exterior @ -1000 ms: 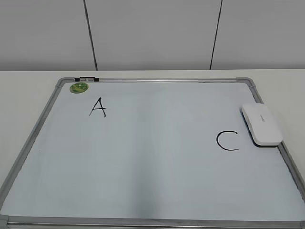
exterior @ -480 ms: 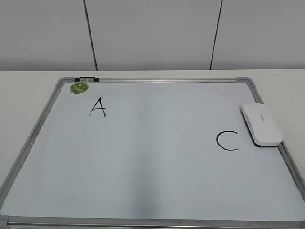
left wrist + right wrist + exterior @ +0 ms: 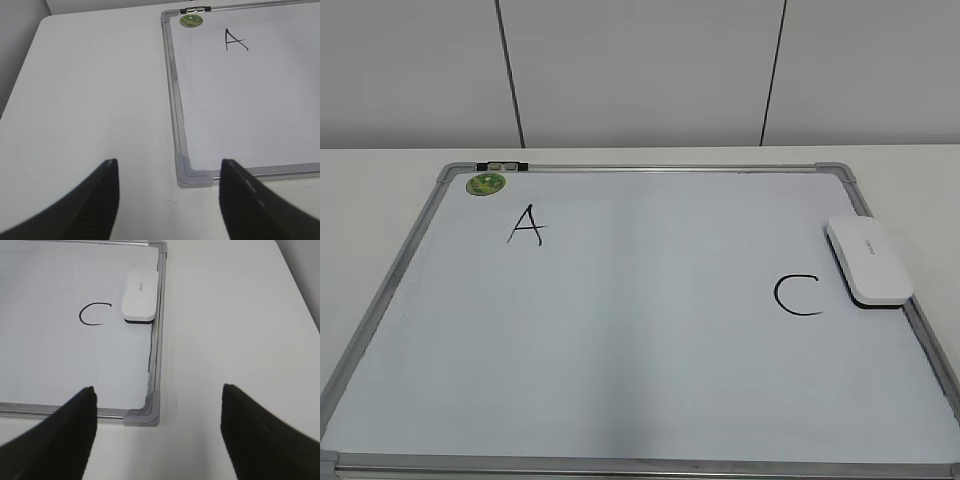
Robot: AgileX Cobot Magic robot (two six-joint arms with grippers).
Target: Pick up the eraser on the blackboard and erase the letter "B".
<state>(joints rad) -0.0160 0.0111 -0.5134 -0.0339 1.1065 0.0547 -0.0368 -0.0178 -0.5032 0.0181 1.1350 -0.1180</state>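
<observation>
The blackboard (image 3: 620, 330) is a white board in a silver frame, lying flat on the table. The white eraser (image 3: 868, 261) lies on its right edge, right of the black "C" (image 3: 797, 295); it also shows in the right wrist view (image 3: 140, 288). A black "A" (image 3: 525, 225) is at the upper left. No letter "B" shows on the board. My left gripper (image 3: 167, 172) is open and empty above the board's near left corner. My right gripper (image 3: 157, 400) is open and empty above the near right corner. Neither gripper shows in the exterior view.
A round green magnet (image 3: 486, 184) and a small black clip (image 3: 502, 165) sit at the board's far left corner. White table (image 3: 90, 100) surrounds the board on both sides. A grey panelled wall (image 3: 640, 70) stands behind.
</observation>
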